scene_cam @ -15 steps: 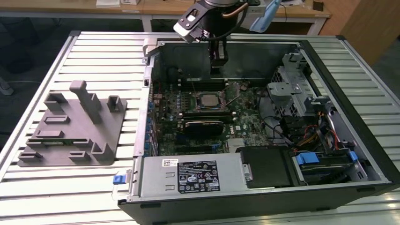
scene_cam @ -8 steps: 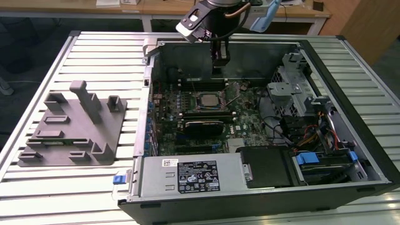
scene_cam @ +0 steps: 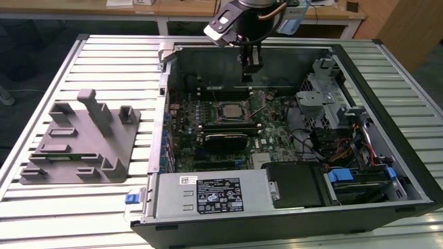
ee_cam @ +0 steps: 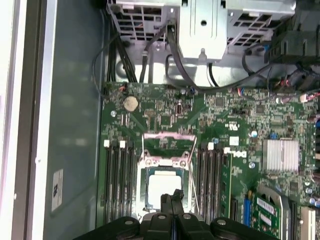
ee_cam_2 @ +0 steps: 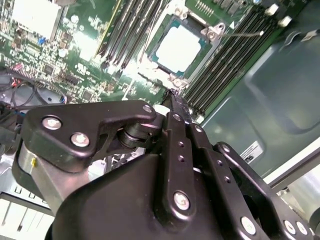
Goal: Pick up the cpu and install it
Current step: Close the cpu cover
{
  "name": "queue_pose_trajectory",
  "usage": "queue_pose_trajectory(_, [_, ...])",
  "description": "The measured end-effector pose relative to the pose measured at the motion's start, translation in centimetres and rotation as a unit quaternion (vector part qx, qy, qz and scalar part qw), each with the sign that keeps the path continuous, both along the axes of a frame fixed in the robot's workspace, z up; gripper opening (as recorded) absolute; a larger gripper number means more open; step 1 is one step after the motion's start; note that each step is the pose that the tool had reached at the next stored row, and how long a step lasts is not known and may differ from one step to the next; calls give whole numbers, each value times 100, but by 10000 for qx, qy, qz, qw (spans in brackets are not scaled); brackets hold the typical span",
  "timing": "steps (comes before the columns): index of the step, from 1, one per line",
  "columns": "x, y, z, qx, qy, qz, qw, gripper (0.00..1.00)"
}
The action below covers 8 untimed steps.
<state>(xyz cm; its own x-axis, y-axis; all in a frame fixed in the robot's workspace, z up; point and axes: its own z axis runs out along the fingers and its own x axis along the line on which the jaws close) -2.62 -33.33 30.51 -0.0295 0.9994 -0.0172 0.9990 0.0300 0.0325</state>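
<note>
In the exterior view our gripper (scene_cam: pixel 250 72), claw pressed together and empty, hangs at 1 o'clock of the socketed cpu (scene_cam: pixel 231 110); a dip could knock it crooked.

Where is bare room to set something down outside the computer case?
Bare table slats lie at the exterior view's lower left, between the grey tray and the near edge, and beyond the tray's far side. Inside the case it is crowded: board, cables.
</note>
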Motion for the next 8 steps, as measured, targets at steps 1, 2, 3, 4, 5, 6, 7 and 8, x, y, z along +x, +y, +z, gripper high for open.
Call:
queue_pose_trajectory(1, [23,0,0,0,0,0,10000,11])
queue_pose_trajectory(2, [46,0,0,0,0,0,10000,11])
queue_pose_trajectory(3, [70,0,0,0,1,0,10000,11])
queue_pose_trajectory(4, [93,0,0,0,2,0,10000,11])
queue_pose_trajectory(5, [116,0,0,0,2,0,10000,11])
queue_pose_trajectory(6, [139,0,0,0,3,0,10000,11])
queue_pose_trajectory(7, [162,0,-1,0,3,1,10000,11])
queue_pose_trajectory(8, [188,0,-1,0,4,0,10000,11])
